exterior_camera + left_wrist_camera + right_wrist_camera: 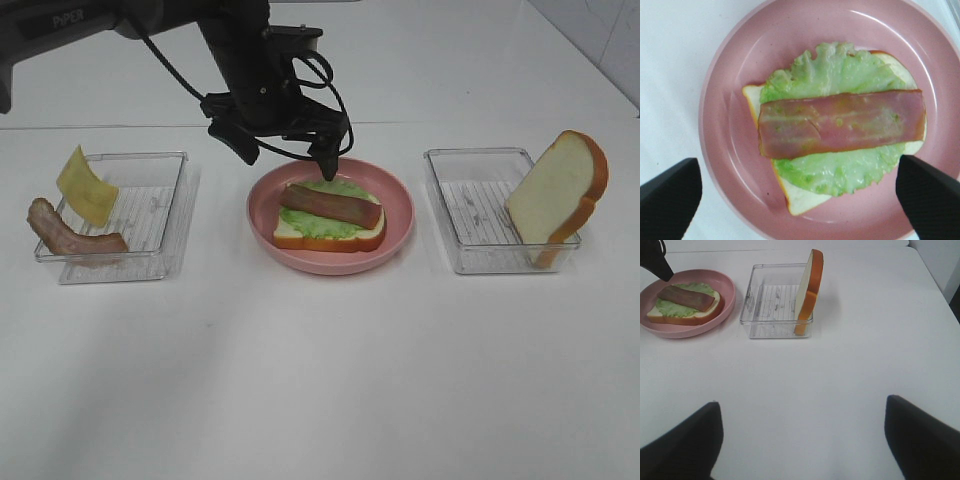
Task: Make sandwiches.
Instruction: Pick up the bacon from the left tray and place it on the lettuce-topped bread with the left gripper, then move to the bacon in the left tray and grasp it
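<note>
At the left of the bench [320, 390] stands the left tray [168, 158], clear plastic. The cheese [86, 187] is propped at a tilt at its left edge. Below the cheese, the spare bacon [68, 235] lies curved over the tray's near left corner.

In the middle sits the plate [398, 205], pink and round, and on it is the sandwich so far. The bread [318, 240] lies flat, the lettuce [335, 222] is spread over it, and the bacon [330, 204] runs across the lettuce. From my left wrist the bacon covers the middle of the leaf, with green showing on both long sides and white bread at the corners.

My left fingers [328, 160] hang over the far side of the plate. They are spread wide with nothing between them, and the bacon lies free below. One tip is low by the far edge of the lettuce. I cannot tell if it touches.

To the right stands the right tray [470, 152]. In it the second slice [555, 188] stands on edge, leaning on the tray's right wall, crust up.

My right fingers [685, 445] show only in my right wrist view. They are wide and empty over bare bench, well apart from the right tray and on its near side.
</note>
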Available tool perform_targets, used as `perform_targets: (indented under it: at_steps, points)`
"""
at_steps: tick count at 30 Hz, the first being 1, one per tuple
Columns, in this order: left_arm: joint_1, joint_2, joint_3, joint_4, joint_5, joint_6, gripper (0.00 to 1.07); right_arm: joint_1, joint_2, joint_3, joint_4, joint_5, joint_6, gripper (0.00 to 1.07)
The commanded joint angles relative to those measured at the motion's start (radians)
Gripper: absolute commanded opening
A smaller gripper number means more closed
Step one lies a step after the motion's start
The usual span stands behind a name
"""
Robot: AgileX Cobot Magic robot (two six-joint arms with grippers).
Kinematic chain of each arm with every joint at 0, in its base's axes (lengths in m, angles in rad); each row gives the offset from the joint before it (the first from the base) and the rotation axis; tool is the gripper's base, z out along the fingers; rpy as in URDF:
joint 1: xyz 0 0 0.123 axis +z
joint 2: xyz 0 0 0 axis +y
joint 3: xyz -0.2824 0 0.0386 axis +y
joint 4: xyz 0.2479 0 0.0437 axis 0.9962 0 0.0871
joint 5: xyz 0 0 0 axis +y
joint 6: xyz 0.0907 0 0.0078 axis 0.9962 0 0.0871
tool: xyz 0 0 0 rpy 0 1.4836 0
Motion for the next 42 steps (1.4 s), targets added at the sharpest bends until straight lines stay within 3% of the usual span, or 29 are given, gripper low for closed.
perform_targets:
  at_steps: [1, 6, 11, 14, 15, 17, 18, 19, 20, 23, 42]
  points:
    - [-0.001, -0.044, -0.003, 0.008, 0.056, -0.016, 1.02, 0.000, -0.021, 0.001, 0.000, -0.011, -0.009, 0.85]
    - [-0.001, -0.134, 0.001, 0.096, 0.164, -0.074, 1.02, 0.000, -0.021, 0.001, 0.000, -0.011, -0.010, 0.85]
    - [0.024, -0.206, 0.015, 0.086, 0.164, -0.073, 1.02, 0.000, -0.021, 0.001, 0.000, -0.011, -0.009, 0.85]
    - [0.068, -0.276, 0.131, 0.084, 0.164, -0.073, 1.02, 0.000, -0.021, 0.001, 0.000, -0.011, -0.009, 0.85]
    - [0.100, -0.340, 0.239, 0.083, 0.164, -0.073, 1.02, 0.000, -0.021, 0.001, 0.000, -0.011, -0.009, 0.85]
    - [0.115, -0.370, 0.286, 0.084, 0.164, -0.073, 1.02, 0.000, -0.021, 0.001, 0.000, -0.011, -0.009, 0.85]
    - [0.163, -0.438, 0.391, 0.084, 0.164, -0.072, 1.02, 0.000, -0.021, 0.001, 0.000, -0.011, -0.009, 0.85]
    - [0.163, -0.438, 0.391, 0.084, 0.164, -0.072, 1.02, 0.000, -0.021, 0.001, 0.000, -0.011, -0.009, 0.85]
    - [0.210, -0.475, 0.466, 0.084, 0.164, -0.059, 1.02, 0.000, -0.021, 0.001, 0.000, -0.011, -0.009, 0.85]
    - [0.273, -0.490, 0.539, 0.084, 0.164, -0.043, 1.02, 0.000, -0.021, 0.001, 0.000, -0.011, -0.009, 0.85]
    - [0.417, -0.350, 0.549, 0.122, 0.144, 0.002, 1.00, 0.000, -0.021, 0.001, 0.000, -0.011, -0.009, 0.85]
